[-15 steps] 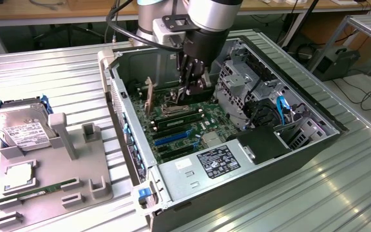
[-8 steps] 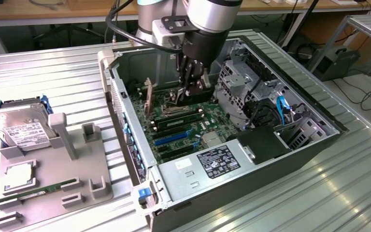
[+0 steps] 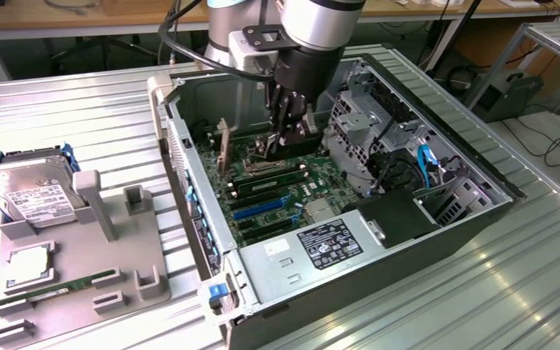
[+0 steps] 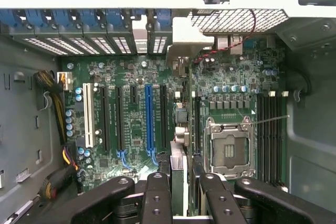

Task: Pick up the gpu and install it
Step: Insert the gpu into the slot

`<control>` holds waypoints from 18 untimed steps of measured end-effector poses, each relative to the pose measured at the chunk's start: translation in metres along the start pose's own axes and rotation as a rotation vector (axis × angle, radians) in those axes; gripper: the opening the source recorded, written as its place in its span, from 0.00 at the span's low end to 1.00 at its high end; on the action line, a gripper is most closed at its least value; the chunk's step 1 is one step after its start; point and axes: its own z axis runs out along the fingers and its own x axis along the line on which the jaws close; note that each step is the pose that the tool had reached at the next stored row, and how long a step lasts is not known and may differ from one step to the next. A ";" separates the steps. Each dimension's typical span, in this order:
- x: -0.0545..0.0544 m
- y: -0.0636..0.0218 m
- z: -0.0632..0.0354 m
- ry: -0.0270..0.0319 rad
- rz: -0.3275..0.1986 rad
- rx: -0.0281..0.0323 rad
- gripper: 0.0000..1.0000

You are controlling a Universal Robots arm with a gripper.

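The gripper (image 4: 179,179) is down inside the open computer case (image 3: 475,219). Its fingers (image 4: 157,192) are closed on the graphics card (image 4: 181,124), which the wrist view shows edge-on as a thin strip running away from the fingers across the motherboard (image 4: 131,72). The card's silver bracket (image 4: 184,38) points at the back wall of the case. The card sits between the blue slot (image 4: 148,114) and the processor socket (image 4: 231,148), just beside a black slot. I can't tell whether its lower edge is touching a slot or hanging just above one.

To do this step well, I judge that alignment matters more than force. The card should stay upright and parallel to the slot along its whole length (a slight twist would probably jam one end first). The bracket has to meet its opening in the back wall as the edge connector meets the slot, so both ends need watching. The push should go straight down and evenly. The grip should stay firm enough that the card can't slide between the fingers.
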 end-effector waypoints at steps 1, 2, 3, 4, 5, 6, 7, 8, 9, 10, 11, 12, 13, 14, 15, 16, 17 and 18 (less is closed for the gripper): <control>0.000 0.0002 0.0001 0.0001 0.000 0.0000 0.26; 0.000 0.0003 0.0002 0.0000 0.000 0.0000 0.26; 0.000 0.0005 0.0004 0.0000 0.000 0.0000 0.26; 0.000 0.0008 0.0006 0.0000 0.000 0.0000 0.26; 0.001 0.0010 0.0007 0.0000 0.000 0.0000 0.26; 0.001 0.0011 0.0008 -0.0001 0.000 0.0001 0.26; 0.001 0.0012 0.0009 0.0000 0.000 0.0001 0.26; 0.001 0.0013 0.0010 -0.0001 0.000 0.0000 0.26; 0.001 0.0015 0.0010 0.0001 0.000 0.0000 0.26; 0.001 0.0016 0.0012 0.0000 0.000 0.0000 0.26; 0.001 0.0018 0.0013 0.0000 0.000 0.0000 0.26; 0.001 0.0018 0.0014 0.0000 0.000 0.0000 0.26; 0.001 0.0020 0.0015 0.0000 0.000 0.0000 0.26; 0.001 0.0021 0.0016 0.0000 0.000 0.0000 0.26; 0.001 0.0023 0.0017 0.0000 0.000 0.0000 0.26; 0.001 0.0024 0.0018 0.0000 0.000 0.0000 0.26; 0.001 0.0025 0.0019 0.0000 0.000 0.0000 0.26; 0.001 0.0026 0.0020 0.0000 0.000 0.0000 0.26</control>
